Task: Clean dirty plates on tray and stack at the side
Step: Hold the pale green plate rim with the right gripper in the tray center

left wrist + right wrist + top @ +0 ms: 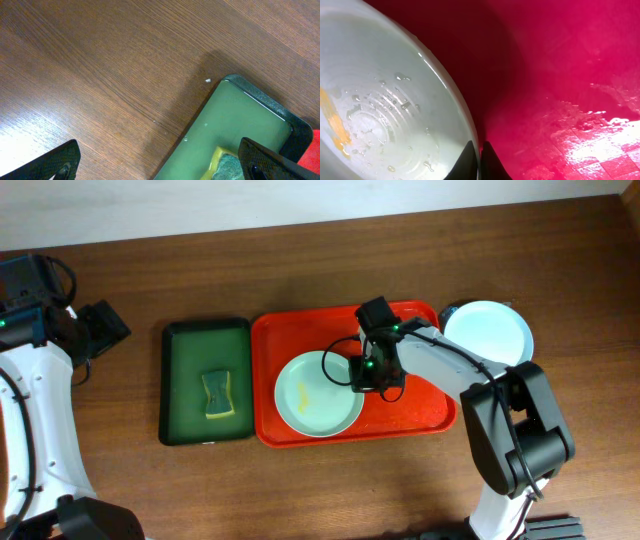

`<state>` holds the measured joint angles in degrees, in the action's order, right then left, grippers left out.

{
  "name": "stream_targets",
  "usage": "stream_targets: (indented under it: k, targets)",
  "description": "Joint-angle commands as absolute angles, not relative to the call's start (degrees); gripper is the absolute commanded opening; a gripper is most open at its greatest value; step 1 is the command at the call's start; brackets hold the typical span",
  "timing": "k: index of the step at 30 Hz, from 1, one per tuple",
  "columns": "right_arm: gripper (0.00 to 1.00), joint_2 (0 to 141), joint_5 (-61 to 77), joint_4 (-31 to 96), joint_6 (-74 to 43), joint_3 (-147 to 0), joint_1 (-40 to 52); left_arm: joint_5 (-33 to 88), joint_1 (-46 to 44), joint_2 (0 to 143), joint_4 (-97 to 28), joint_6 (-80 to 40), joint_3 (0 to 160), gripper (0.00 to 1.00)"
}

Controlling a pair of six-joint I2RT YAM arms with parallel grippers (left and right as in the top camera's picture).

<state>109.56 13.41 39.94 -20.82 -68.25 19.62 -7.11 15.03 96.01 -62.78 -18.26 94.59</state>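
No text, label, brand, number or sign can be read on anything.

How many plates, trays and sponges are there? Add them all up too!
Plates: 2 showing, a plate on the red tray, a second plate beside it; any underneath are hidden.
Trays: 2, red tray and green tray.
Sponges: 1, the sponge in the green tray.
Total: 5.

Open tabletop (300, 265) beyond tray (420, 412); plate (305, 408) crowds tray's left half.
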Motion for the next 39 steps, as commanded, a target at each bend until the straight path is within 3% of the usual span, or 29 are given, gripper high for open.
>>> stream_targets:
  k: [1,5,24,28,39]
  targets:
    - [0.04,108.4,11.57,41.67,-24.62,-69.91,15.51,-7.35,15.18,95.66,-62.7,-18.83,94.8,0.99]
    - [0.04,108.36,11.53,44.71,-24.73,-70.41,11.53,-7.35,15.18,95.66,-62.7,-18.85,94.8,0.99]
    - [0.04,108.36,14.9,49.28,-21.45,-70.41,15.42,-7.35,15.18,95.66,-62.7,-18.85,94.8,0.99]
    - [0.12,108.36,14.76,48.45,-21.45,-70.41,15.35,-7.35,15.18,95.66,-62.7,-18.83,94.8,0.99]
    - [0.15,108.36,14.76,47.53,-21.45,-70.41,15.35,-6.85,15.16,95.66,-56.21,-19.09,94.8,0.99]
